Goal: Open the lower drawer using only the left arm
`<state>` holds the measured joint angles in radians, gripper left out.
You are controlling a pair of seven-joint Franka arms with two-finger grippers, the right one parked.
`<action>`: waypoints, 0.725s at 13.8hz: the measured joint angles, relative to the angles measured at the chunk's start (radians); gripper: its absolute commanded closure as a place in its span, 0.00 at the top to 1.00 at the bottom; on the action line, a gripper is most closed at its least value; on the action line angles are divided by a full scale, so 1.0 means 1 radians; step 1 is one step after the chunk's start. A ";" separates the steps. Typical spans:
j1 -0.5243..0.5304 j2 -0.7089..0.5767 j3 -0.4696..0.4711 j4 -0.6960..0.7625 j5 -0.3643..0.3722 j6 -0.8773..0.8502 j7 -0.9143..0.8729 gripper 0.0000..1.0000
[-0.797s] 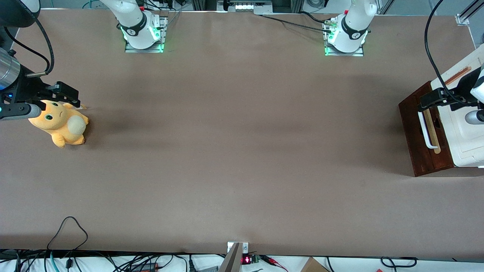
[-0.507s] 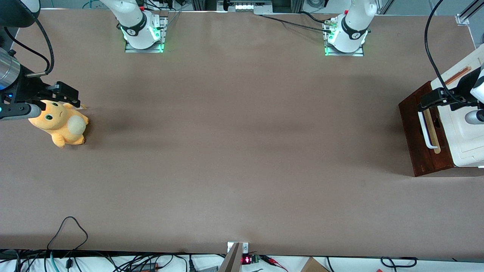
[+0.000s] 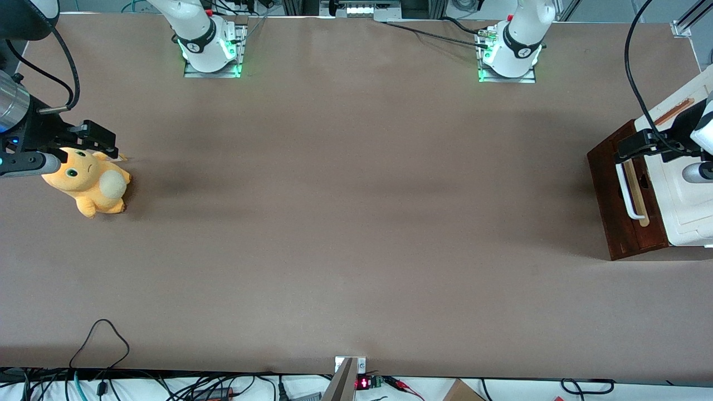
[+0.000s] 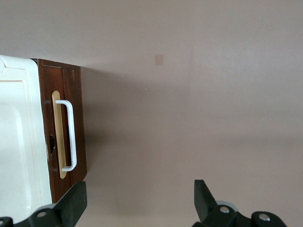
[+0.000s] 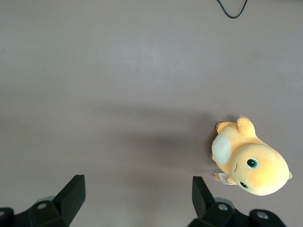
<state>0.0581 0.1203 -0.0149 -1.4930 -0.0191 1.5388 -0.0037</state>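
The lower drawer is a dark reddish-brown front with a white U-shaped handle on a pale wood strip. It sits under the cream-white cabinet top at the working arm's end of the table. My left gripper hangs above the end of the handle farther from the front camera. In the left wrist view the drawer and handle show. The gripper is open, with only bare table between its fingers.
An orange plush toy lies toward the parked arm's end of the table, also in the right wrist view. A black cable loop lies near the table's front edge. The working arm's base stands at the back edge.
My left gripper has hardly moved. The drawer and handle have not moved.
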 measured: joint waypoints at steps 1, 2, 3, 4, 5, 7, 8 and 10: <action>0.000 0.000 0.000 -0.002 0.000 -0.004 0.015 1.00; 0.000 0.001 0.000 -0.004 0.000 -0.007 0.039 1.00; 0.000 0.002 0.000 -0.007 0.000 -0.007 0.075 1.00; 0.000 0.002 0.000 -0.010 0.000 -0.007 0.108 1.00; 0.000 0.003 0.000 -0.012 0.000 -0.007 0.128 1.00; 0.000 0.004 0.000 -0.015 0.000 -0.002 0.135 1.00; 0.000 0.004 0.000 -0.015 0.000 0.000 0.135 1.00; 0.000 0.004 -0.001 -0.017 0.000 0.000 0.126 1.00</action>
<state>0.0581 0.1244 -0.0154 -1.5101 -0.0192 1.5391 0.1228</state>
